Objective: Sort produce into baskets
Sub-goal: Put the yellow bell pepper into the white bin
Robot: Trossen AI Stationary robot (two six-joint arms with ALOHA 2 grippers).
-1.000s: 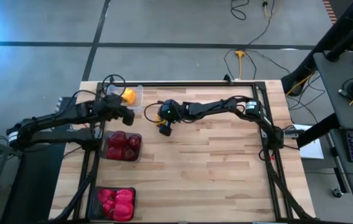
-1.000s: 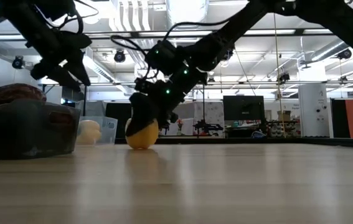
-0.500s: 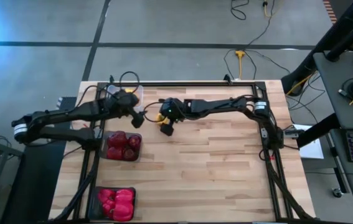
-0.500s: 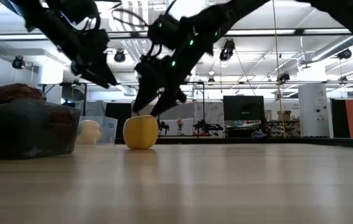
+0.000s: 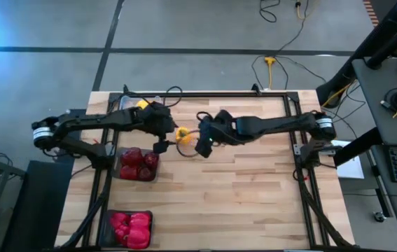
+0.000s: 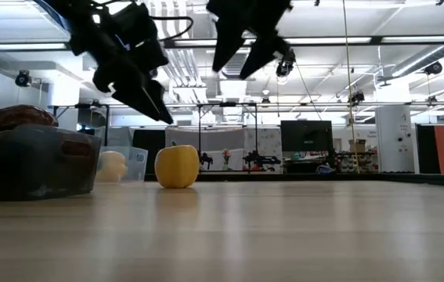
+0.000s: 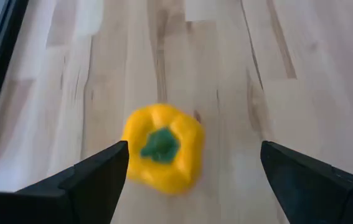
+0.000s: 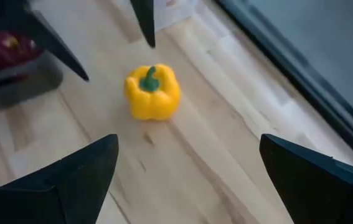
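Observation:
A yellow pepper (image 5: 182, 134) stands on its base on the bare table, stem up, between my two grippers; it also shows in the low view (image 6: 177, 166). My left gripper (image 5: 166, 139) is open just to the pepper's left and above it, fingers slanting down toward it (image 7: 193, 149). My right gripper (image 5: 202, 143) is open and empty, above and to the right of the pepper (image 8: 188, 140). Another yellow pepper (image 5: 142, 104) lies in the clear basket (image 5: 152, 110) at the far left.
A dark basket (image 5: 153, 175) of maroon apples stands near the left edge, close to my left arm. A second dark basket (image 5: 107, 225) of red peppers stands at the near left corner. Black frame rails run along the table's edges.
My right gripper has risen off the yellow pepper and drawn back toward the table's right edge, leaving the pepper standing on the table. My left gripper has come from over the clear basket toward the right and the near edge, up to the pepper.

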